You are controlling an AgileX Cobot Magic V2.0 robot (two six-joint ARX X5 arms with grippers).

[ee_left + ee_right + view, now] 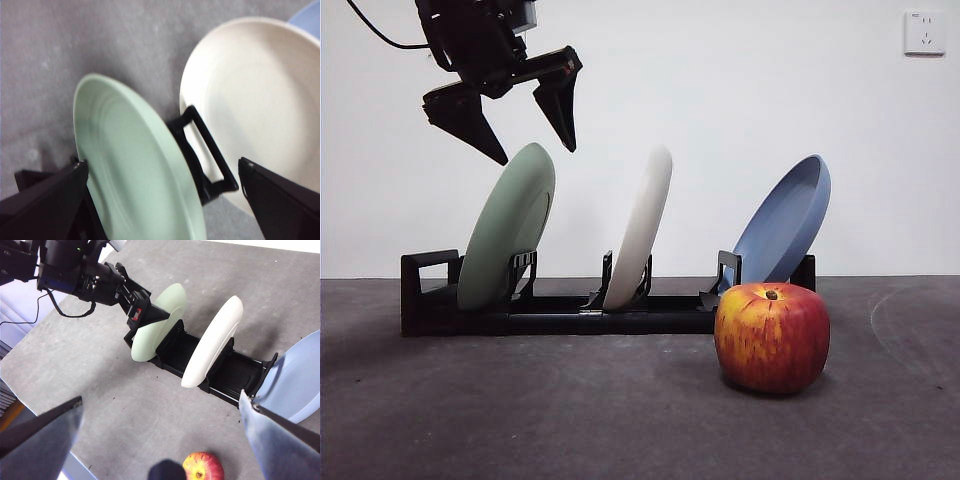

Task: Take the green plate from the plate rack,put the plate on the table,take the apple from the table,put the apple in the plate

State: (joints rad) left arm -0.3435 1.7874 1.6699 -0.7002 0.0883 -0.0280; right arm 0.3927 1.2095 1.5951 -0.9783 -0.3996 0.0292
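Your left pincer [532,140] hangs just above the green plate [507,239], jaws spread wide to either side of its top rim, touching nothing. The plate leans in the end slot of the plate rack [560,312], beside the cream-white plate [640,228]; the blue plate [785,222] stands at the rack's other end. The apple [772,336] rests on the surface [570,410] in front of the rack's blue-plate end. Your right pincer [160,440] waits high above the rack, jaws apart.

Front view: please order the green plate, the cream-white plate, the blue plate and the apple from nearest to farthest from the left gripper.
1. green plate, just under the left gripper
2. cream-white plate, rack middle
3. blue plate, far end
4. apple, lowest, on the table
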